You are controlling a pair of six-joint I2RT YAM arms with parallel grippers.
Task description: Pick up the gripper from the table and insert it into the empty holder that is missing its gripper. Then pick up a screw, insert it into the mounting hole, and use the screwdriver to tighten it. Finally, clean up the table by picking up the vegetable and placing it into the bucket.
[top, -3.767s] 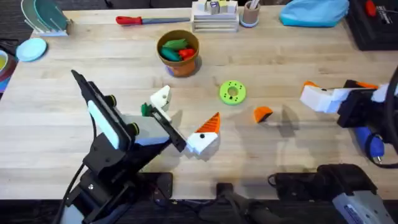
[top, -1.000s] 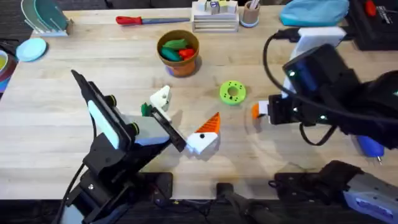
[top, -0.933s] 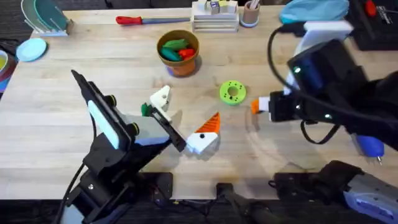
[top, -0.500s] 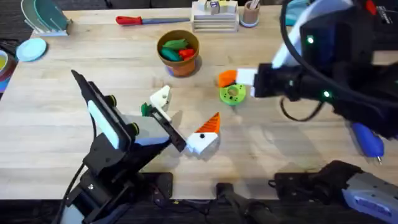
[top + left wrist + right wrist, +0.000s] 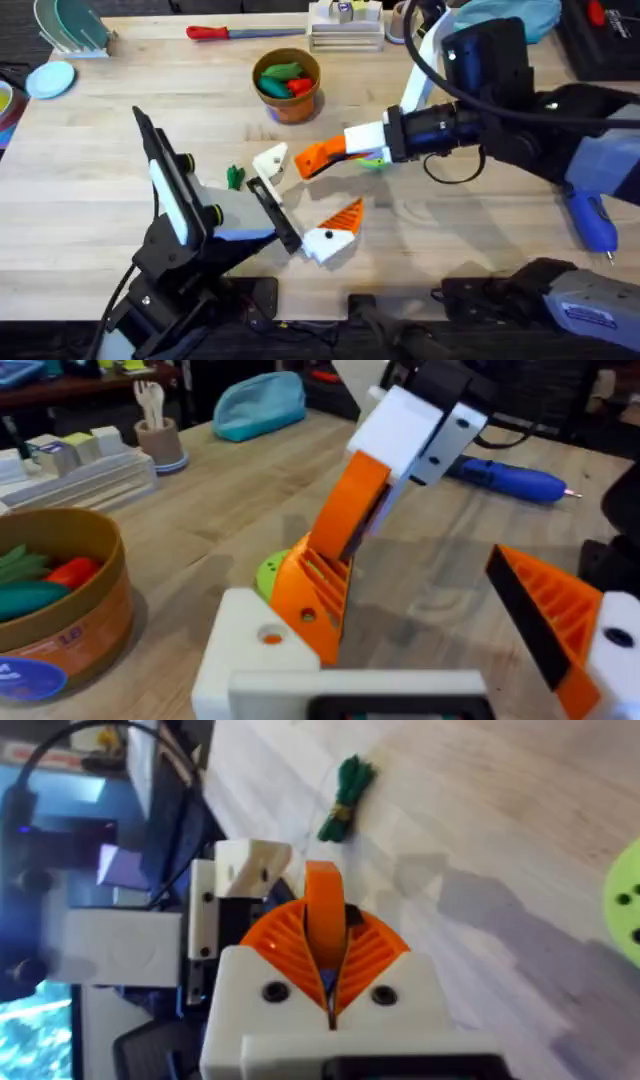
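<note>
My right gripper (image 5: 350, 142) is shut on the gripper (image 5: 318, 155), a loose orange wedge, and holds it tilted with its low end against the empty holder (image 5: 270, 160). That white holder (image 5: 250, 655) is one finger of my open left gripper (image 5: 305, 195); the other finger carries an orange tip (image 5: 345, 213). The wedge (image 5: 322, 910) sits between my right gripper's orange pads (image 5: 375, 952). The dark green vegetable (image 5: 235, 177) lies on the table left of the holder. The orange-brown bucket (image 5: 290, 105) stands farther back. The blue screwdriver (image 5: 592, 222) lies at the right. No screw is in view.
A bright green disc (image 5: 268, 572) lies under my right gripper. A red-handled tool (image 5: 225, 32), a white rack (image 5: 345, 25), a beige cup (image 5: 402, 22) and a blue pouch (image 5: 540, 12) line the far edge. The bucket holds toy vegetables.
My right arm has carried the orange wedge left from beside the green disc to the white holder. The left gripper has shifted slightly right.
</note>
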